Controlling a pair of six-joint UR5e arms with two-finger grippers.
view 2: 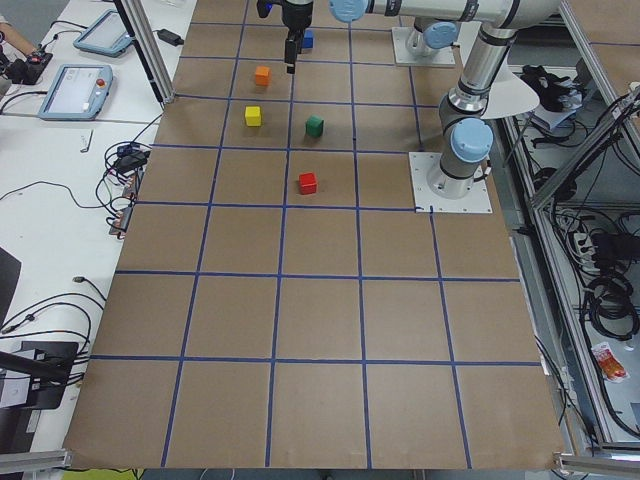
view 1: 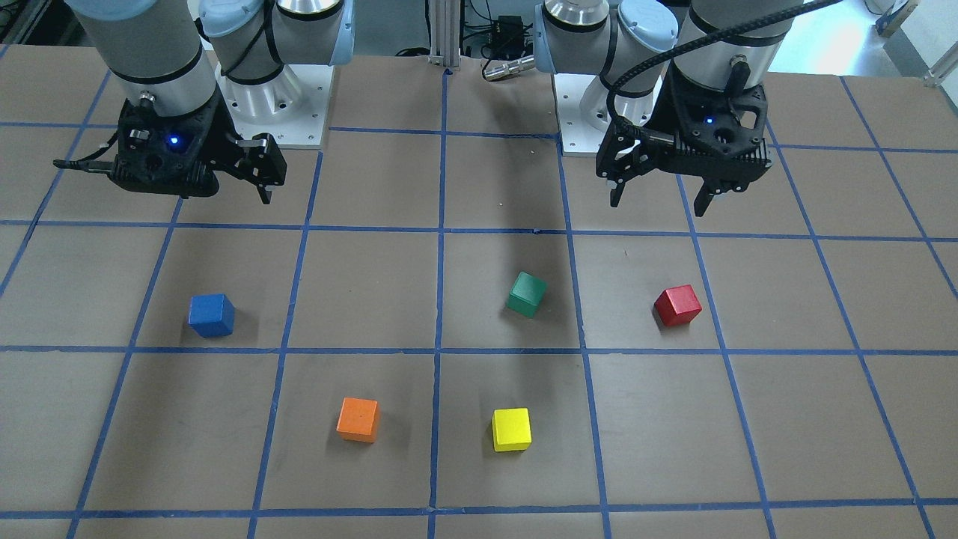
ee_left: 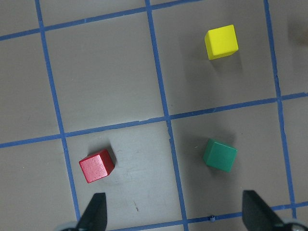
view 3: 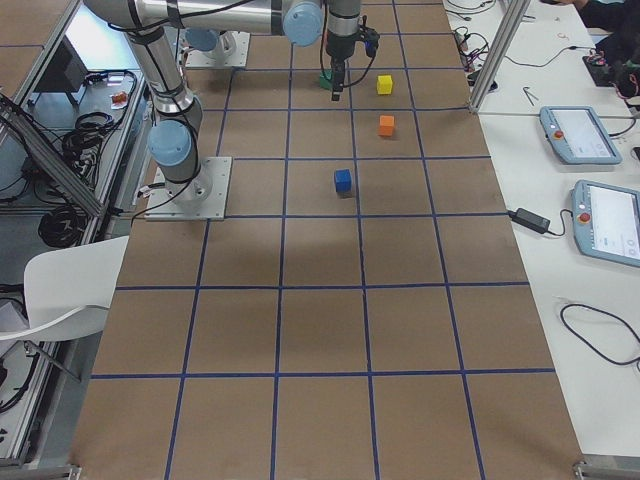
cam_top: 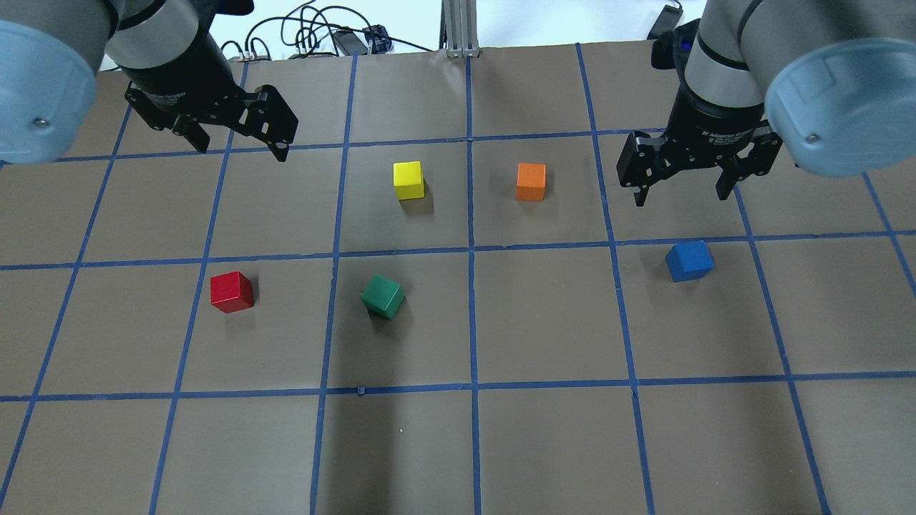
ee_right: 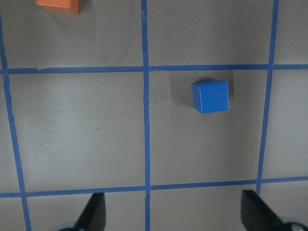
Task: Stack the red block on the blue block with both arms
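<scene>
The red block (cam_top: 231, 292) sits on the brown table on my left side; it also shows in the front view (view 1: 678, 305) and the left wrist view (ee_left: 97, 166). My left gripper (cam_top: 240, 143) hangs open and empty above the table, beside the red block (view 1: 658, 202). The blue block (cam_top: 689, 260) sits on my right side (view 1: 211, 314) and in the right wrist view (ee_right: 211, 96). My right gripper (cam_top: 680, 193) hangs open and empty above and just beyond the blue block. The two blocks are far apart.
A green cube (cam_top: 383, 296) lies between the two blocks, nearer the red one. A yellow cube (cam_top: 408, 179) and an orange cube (cam_top: 531, 182) sit farther out. Blue tape lines (cam_top: 471, 250) grid the table.
</scene>
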